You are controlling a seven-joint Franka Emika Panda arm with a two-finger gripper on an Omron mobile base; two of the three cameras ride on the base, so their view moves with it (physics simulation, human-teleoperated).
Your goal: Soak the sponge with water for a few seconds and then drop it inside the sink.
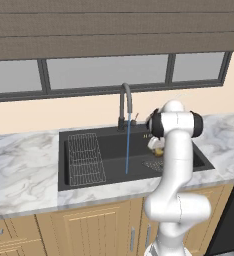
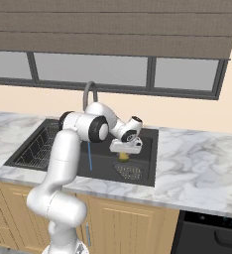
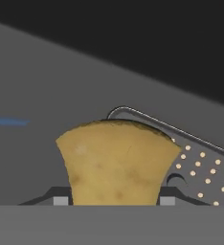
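Observation:
My gripper (image 2: 124, 152) hangs over the right half of the black sink (image 2: 152, 149) and is shut on the mustard-yellow sponge (image 2: 123, 157). In the hand view the sponge (image 3: 116, 162) sits pinched between the two dark fingertips (image 3: 60, 201), with the mesh drain strainer (image 3: 200, 167) on the basin floor to its right. The water (image 1: 127, 145) falls as a thin blue stream from the gooseneck faucet (image 1: 125, 102), to the left of the sponge (image 1: 159, 150) and apart from it. In the hand view the water (image 3: 8, 121) shows as a faint blue streak at the left.
A wire grid rack (image 1: 85, 159) lies in the left part of the sink (image 1: 64, 165). Marble counter (image 2: 197, 158) runs on both sides. A window with a blind is behind the faucet (image 2: 89, 92). A dark appliance (image 2: 212, 233) stands at the lower right.

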